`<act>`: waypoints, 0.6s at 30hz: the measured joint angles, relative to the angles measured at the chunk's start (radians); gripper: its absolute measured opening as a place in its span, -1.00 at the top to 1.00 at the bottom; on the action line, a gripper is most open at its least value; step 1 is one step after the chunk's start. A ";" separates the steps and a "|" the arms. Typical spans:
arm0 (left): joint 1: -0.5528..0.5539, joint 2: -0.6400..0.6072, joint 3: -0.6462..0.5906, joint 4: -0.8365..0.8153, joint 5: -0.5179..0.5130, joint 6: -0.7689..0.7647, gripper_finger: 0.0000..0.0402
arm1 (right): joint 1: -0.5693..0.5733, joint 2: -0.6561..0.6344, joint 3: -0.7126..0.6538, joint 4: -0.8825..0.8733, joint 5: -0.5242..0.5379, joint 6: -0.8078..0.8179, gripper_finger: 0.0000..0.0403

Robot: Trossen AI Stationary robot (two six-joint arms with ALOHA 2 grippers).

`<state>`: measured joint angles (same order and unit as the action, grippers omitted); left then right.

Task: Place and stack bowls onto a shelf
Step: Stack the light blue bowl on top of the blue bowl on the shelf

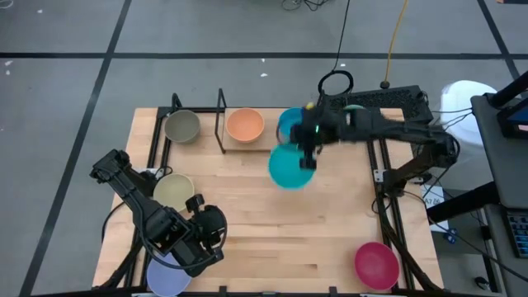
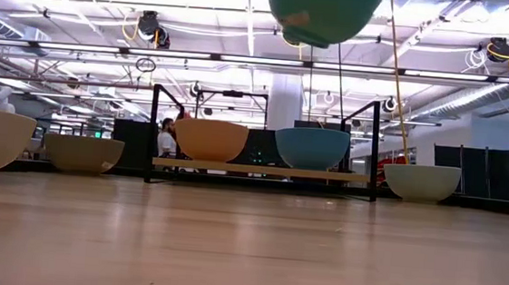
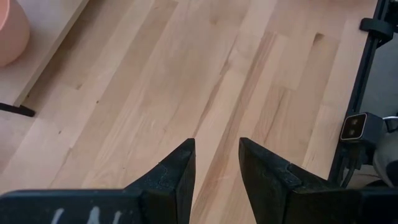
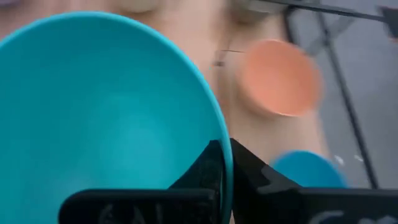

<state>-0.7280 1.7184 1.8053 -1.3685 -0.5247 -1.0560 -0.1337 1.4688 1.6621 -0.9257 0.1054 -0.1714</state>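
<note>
My right gripper [image 1: 308, 155] is shut on the cyan bowl [image 1: 289, 166], which is high above the table, at the top of the low view [image 2: 324, 11], just in front of the shelf [image 2: 261, 170]. The orange bowl [image 1: 245, 125] and the blue bowl [image 1: 289, 122] stand side by side on the shelf's board. The grey-olive bowl [image 1: 181, 126] sits on the table left of the shelf. My left gripper [image 3: 216, 146] is open over bare tabletop near the table's near-left part [image 1: 214, 223]. My right gripper holds the cyan bowl by its rim [image 4: 225, 163] on the bowl's far-right side. The rim is pinched between the two fingers, one finger [image 4: 208, 165] inside the bowl and one [image 4: 252, 174] outside. The bowl is lifted clear, its opening facing up.
The beige bowl [image 1: 173, 191] and the lavender bowl [image 1: 167, 276] lie by my left arm on the near-left. The magenta bowl [image 1: 376, 264] sits in the near-right corner. A pale bowl [image 2: 421, 183] stands right of the shelf. Bare wood spans the table's middle [image 1: 280, 223].
</note>
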 joint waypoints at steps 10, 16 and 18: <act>0.000 0.000 0.000 0.000 0.000 0.000 0.36 | -0.254 0.051 0.151 -0.029 -0.065 -0.058 1.00; 0.000 0.000 0.000 0.000 0.000 0.000 0.36 | -0.382 0.093 0.164 -0.031 -0.110 -0.061 1.00; 0.000 0.000 0.000 0.000 0.000 0.000 0.36 | -0.424 0.110 0.164 -0.040 -0.111 -0.071 1.00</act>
<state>-0.7280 1.7184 1.8053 -1.3689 -0.5251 -1.0561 -0.5581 1.5789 1.8261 -0.9654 -0.0055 -0.2420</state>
